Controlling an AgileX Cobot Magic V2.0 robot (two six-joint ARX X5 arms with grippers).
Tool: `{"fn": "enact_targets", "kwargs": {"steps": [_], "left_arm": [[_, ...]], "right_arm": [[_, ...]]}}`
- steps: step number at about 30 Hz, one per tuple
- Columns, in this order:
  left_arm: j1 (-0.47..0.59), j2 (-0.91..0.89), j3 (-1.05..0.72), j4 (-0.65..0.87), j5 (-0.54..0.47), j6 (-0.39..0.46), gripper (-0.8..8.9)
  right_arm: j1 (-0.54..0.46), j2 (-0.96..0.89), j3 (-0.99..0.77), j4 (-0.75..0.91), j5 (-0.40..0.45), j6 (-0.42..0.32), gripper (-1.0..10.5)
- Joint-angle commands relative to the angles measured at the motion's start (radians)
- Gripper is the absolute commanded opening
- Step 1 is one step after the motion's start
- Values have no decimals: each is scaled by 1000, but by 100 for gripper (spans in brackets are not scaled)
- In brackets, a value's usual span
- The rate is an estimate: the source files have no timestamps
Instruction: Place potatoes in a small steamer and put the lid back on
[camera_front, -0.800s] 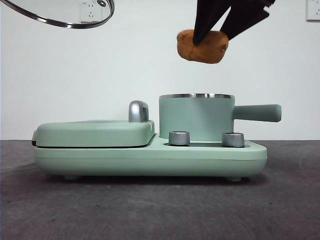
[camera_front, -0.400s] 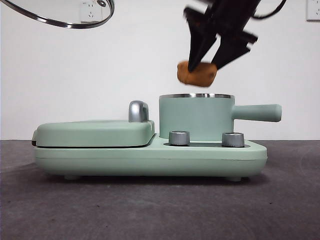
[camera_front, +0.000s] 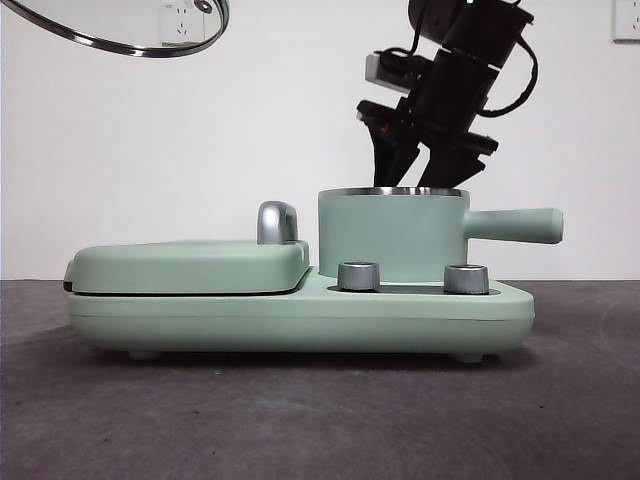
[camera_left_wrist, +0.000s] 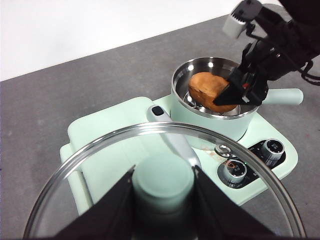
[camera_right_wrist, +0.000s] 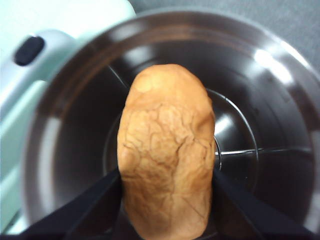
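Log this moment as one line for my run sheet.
right gripper: shut on potato, inside steamer pot | left gripper: holding glass lid by its knob, aloft | lid: off pot

Potato (camera_right_wrist: 167, 155): hidden entirely in the front view behind the small steamer (camera_front: 392, 238) wall, with the near end cut off at the right wrist picture's edge. Right gripper (camera_front: 420, 172): fingertips concealed below the steel rim in the front view, and whether the potato rests on the pot's floor cannot be told. Lid (camera_front: 120, 28): cropped by the top edge in the front view, its knob (camera_left_wrist: 162, 181) partly covered by the left gripper (camera_left_wrist: 163, 200), and its near rim cut off in the left wrist view.
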Motion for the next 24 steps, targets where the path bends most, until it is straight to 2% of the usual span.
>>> {"fn": "enact_targets", "kwargs": {"steps": [1, 2, 5, 10, 12, 14, 17, 21, 24], "left_arm": [[-5, 2, 17, 34, -6, -5, 9], [-5, 2, 17, 34, -6, -5, 9], [-5, 2, 17, 34, -6, -5, 9], [-5, 2, 17, 33, -6, -7, 9], [-5, 2, 17, 33, -6, -7, 9], [-5, 2, 17, 33, -6, -7, 9], [-5, 2, 17, 25, -6, -7, 9], [-5, 2, 17, 25, -6, -7, 9], [-5, 3, 17, 25, -6, -8, 9]], "right_arm": [[-2, 29, 26, 4, 0, -1, 242], [-2, 29, 26, 9, -1, -3, 251], [-2, 29, 26, 14, -1, -15, 398], [0, -20, 122, -55, -3, -18, 398], [6, -95, 151, -103, -4, 23, 381], [12, -185, 124, -104, 5, 30, 333], [27, -348, -14, -65, 55, 31, 325], [28, -624, -352, 99, 58, 68, 325], [29, -764, -517, 147, 70, 90, 325]]}}
